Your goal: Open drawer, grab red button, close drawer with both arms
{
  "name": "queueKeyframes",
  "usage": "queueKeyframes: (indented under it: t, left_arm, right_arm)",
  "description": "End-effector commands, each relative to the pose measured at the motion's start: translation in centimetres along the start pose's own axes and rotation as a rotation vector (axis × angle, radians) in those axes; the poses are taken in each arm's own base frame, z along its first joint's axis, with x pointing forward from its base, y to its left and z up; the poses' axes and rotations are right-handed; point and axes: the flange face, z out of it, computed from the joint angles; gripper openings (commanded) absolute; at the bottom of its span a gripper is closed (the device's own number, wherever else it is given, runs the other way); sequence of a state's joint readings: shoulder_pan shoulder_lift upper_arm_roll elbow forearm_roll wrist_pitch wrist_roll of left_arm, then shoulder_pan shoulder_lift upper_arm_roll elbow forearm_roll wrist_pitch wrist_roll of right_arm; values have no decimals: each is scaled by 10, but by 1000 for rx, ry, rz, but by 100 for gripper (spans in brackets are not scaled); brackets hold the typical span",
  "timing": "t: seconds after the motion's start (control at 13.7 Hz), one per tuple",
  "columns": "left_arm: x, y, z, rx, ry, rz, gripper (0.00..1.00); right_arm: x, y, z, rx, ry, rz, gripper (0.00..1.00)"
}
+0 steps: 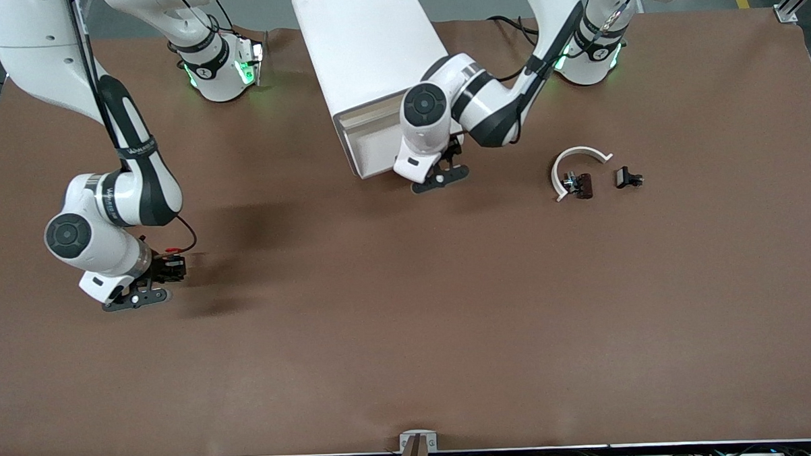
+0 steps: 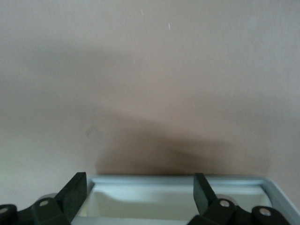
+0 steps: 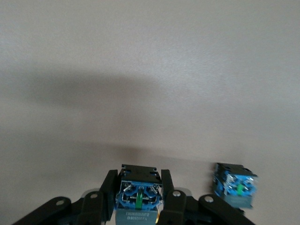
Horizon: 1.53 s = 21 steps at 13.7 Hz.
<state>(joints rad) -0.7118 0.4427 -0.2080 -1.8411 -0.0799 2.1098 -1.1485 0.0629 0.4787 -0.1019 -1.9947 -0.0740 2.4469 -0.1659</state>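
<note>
The white cabinet (image 1: 366, 60) stands at the robots' side of the table, mid-width. An upper drawer (image 1: 369, 148) stands a little way out. In the left wrist view the drawer's pale rim (image 2: 187, 180) and white inside show between the fingers. My left gripper (image 1: 444, 171) (image 2: 139, 194) is open at the drawer's front edge, with nothing between its fingers. My right gripper (image 1: 159, 274) (image 3: 139, 197) is low over the table toward the right arm's end, shut on the button (image 3: 139, 194). The button's blue base faces the wrist camera; its cap is hidden.
A second blue-based block (image 3: 236, 185) is up off the table close beside the held button. A white curved piece (image 1: 578, 162), a dark small part (image 1: 583, 185) and a black small part (image 1: 628, 178) lie toward the left arm's end.
</note>
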Motion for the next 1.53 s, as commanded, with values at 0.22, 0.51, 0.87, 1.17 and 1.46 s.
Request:
queueKeyframes:
  t: [0.22,0.51,0.87,1.17,1.46]
  left_arm:
    - [-63,9,15,51,-65,9,100]
    - [-77,10,19,59,-133,-11,100]
    - [-12,-4,-7,11,-108,-98,100]
    - [115,-62,-50,-28,10,-220,100]
    - [211,-149,-93,-78,60,-219,100]
  right_arm:
    - [-9,4,15,-10,6,-14,20]
    - [-9,4,19,-9,1,-1,21]
    - [-8,9,24,-11,12,33,23]
    - [-7,10,30,-13,18,69,34]
    - [-7,16,-14,-9,18,76,100]
